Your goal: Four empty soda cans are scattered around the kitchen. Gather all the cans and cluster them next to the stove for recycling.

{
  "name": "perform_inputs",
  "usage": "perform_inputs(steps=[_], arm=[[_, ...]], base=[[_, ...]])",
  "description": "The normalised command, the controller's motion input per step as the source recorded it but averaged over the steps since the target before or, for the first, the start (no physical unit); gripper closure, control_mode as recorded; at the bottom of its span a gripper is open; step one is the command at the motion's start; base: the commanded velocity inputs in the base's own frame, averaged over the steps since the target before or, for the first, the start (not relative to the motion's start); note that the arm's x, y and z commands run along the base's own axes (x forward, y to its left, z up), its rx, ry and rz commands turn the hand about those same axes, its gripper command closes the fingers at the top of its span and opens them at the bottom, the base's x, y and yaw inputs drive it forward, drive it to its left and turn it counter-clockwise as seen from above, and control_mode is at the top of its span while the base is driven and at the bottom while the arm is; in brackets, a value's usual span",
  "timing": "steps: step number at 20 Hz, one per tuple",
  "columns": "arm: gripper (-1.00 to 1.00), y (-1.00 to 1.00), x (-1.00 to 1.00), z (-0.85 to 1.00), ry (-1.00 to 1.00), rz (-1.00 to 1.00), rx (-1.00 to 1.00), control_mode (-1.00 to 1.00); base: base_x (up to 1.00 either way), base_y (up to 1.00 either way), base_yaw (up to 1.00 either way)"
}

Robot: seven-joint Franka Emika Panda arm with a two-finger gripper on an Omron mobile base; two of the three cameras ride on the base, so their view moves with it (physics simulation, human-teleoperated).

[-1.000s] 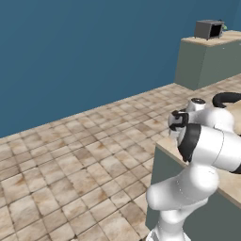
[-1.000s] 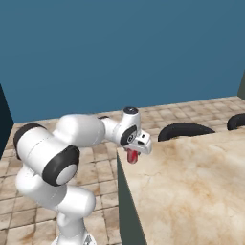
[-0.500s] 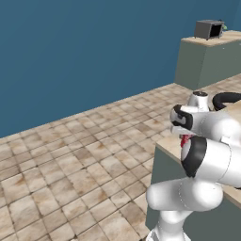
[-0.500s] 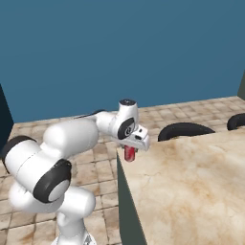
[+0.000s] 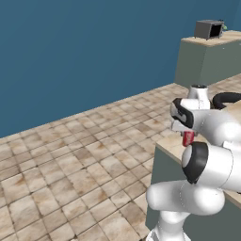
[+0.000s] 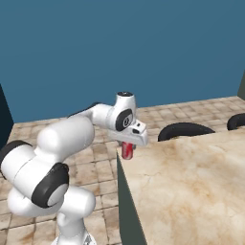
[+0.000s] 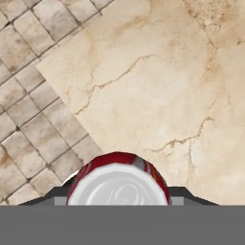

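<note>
A red soda can [image 6: 127,150] with a silvery top hangs just above the near corner of the beige marble counter [image 6: 191,182]. My gripper [image 6: 128,143] is shut on it from above. In the left base view the soda can [image 5: 188,138] shows below the white hand, under my gripper [image 5: 188,132]. In the hand view the soda can [image 7: 118,178] sits between the dark fingertips [image 7: 50,197], with the counter's corner and the tiled floor beneath. The stove is out of view.
Tan tiled floor [image 5: 70,160] lies left of the counter, with a blue wall behind it. Black curved shapes [image 6: 184,130] stand past the counter's far edge. A dark boxy appliance [image 5: 208,29] sits on a distant grey-green cabinet [image 5: 202,61].
The arm's elbow and forearm have swung round and sunk lower, while the hand, still holding the can, has stayed by the counter's corner, shifting only slightly.
</note>
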Motion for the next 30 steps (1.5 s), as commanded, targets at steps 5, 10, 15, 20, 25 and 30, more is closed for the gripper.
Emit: perform_inputs(steps=[5, 10, 15, 20, 25, 30], arm=[[1.0, 0.08, -0.1, 0.21, 0.21, 0.0, 0.0, -1.0], [1.0, 0.04, -0.16, 0.12, 0.15, 0.0, 0.0, -1.0], [1.0, 0.07, -0.28, 0.07, -0.02, 0.0, 0.0, -1.0], [1.0, 0.07, -0.32, 0.07, -0.25, 0.0, 0.0, -1.0], [1.0, 0.07, -0.29, 0.03, -0.09, -0.02, 0.0, -1.0], [1.0, 0.12, -0.25, 0.04, -0.04, -0.05, 0.0, -1.0]], base=[[0.0, 0.0, 0.0], [0.0, 0.0, 0.0], [0.0, 0.0, 0.0], [0.0, 0.0, 0.0], [0.0, 0.0, 0.0], [0.0, 0.0, 0.0]])
